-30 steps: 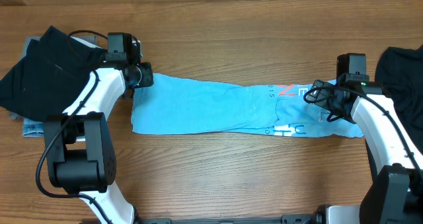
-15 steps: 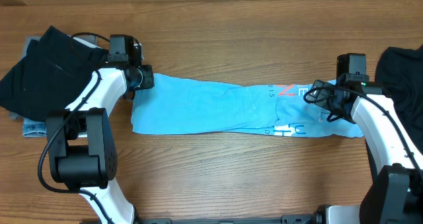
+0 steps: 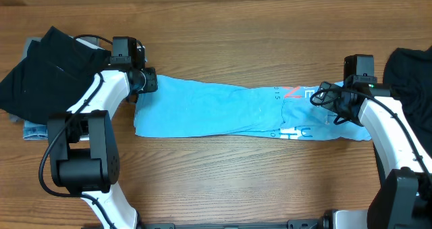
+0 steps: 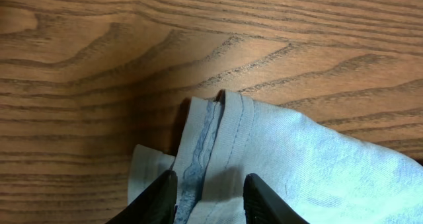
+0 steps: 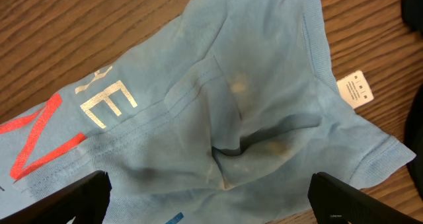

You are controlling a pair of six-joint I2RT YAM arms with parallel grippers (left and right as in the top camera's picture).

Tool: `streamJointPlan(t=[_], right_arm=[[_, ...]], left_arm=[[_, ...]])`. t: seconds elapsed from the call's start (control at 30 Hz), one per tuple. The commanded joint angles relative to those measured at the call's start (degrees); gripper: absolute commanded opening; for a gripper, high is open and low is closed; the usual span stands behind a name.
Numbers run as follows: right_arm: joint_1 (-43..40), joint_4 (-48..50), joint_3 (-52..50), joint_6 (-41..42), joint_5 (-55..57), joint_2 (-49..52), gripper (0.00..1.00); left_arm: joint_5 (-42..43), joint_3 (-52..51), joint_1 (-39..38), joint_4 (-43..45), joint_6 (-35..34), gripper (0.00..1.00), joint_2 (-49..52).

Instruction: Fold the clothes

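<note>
Light blue T-shirt (image 3: 216, 107), folded into a narrow band, lies flat on the wooden desk (image 3: 236, 182). Its long axis runs left–right, with the hem at left and the white label (image 5: 355, 89) and red and pale lettering (image 5: 99, 102) at right. Left fingers (image 4: 158, 199) stand partly apart astride the hem; right fingers (image 5: 73, 201) stand wide apart over the label end.

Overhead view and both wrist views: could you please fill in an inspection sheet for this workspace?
Surface: wooden table, grain visible around the shirt.
Job's things: light blue T-shirt folded into a long strip across the middle, lettering toward its right end; dark clothes piled far left, more far right.
Clutter: blue patterned cloth peeking from under the left pile.
Grippers: left gripper straddles the shirt's left hem, grip unclear; right gripper wide open above the collar end.
Cables: black cable looped at the right wrist.
Surroundings: nothing seen.
</note>
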Motion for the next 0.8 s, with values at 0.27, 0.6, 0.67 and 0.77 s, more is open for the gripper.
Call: streamJointPlan(t=[0.27, 0.6, 0.67, 0.77], right_arm=[[-0.2, 0.3, 0.0, -0.2, 0.4, -0.2, 1.00], [-0.2, 0.3, 0.0, -0.2, 0.4, -0.2, 1.00], [-0.2, 0.3, 0.0, -0.2, 0.4, -0.2, 1.00], [-0.2, 0.3, 0.0, -0.2, 0.4, -0.2, 1.00]], left_arm=[[0.3, -1.3, 0.3, 0.9, -0.2, 0.39, 0.7], [0.4, -3.4, 0.2, 3.2, -0.2, 0.35, 0.7], [1.2, -3.4, 0.2, 3.3, -0.4, 0.33, 0.7], [1.9, -3.4, 0.2, 3.3, -0.3, 0.33, 0.7]])
